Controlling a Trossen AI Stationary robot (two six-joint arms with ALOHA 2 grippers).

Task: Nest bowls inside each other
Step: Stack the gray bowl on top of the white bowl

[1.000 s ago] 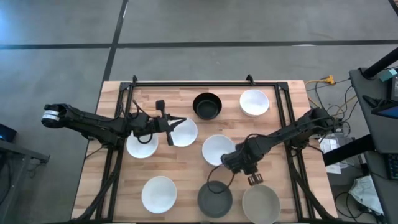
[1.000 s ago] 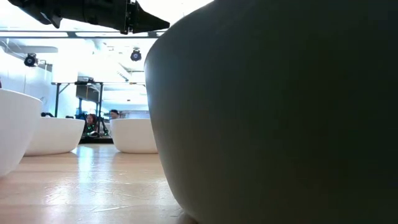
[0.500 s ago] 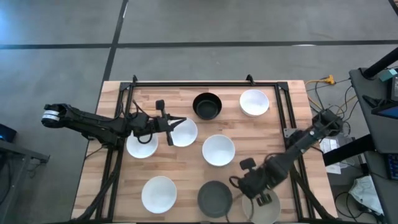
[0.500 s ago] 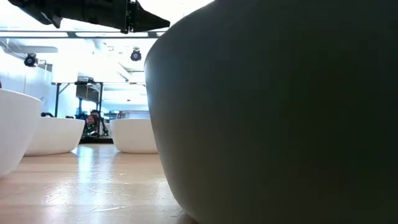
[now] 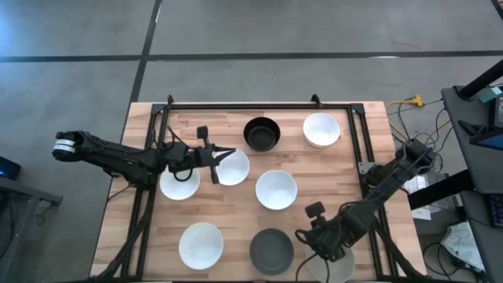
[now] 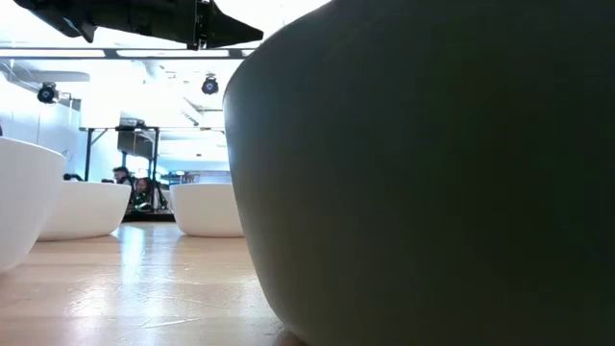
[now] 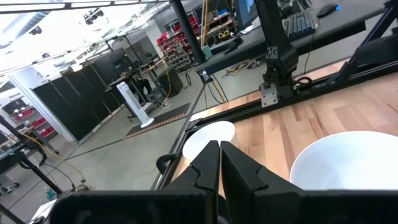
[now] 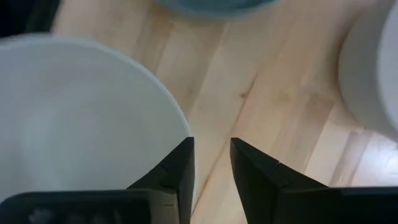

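Pale grey-green bowl [image 8: 81, 118] at the table's [image 5: 236, 212] near right edge, just beside the dark grey bowl [image 5: 271, 250], its rim between the slightly parted right jaws; left jaws closed, empty, above a white bowl [image 5: 233, 168].

My right end effector [image 5: 336, 253] hangs low at the near right of the counter, fingers [image 8: 177, 168] slightly parted, arm folded back toward its base. My left end effector [image 5: 222, 157] reaches inward, arm outstretched, fingers [image 7: 208, 165] pressed together.
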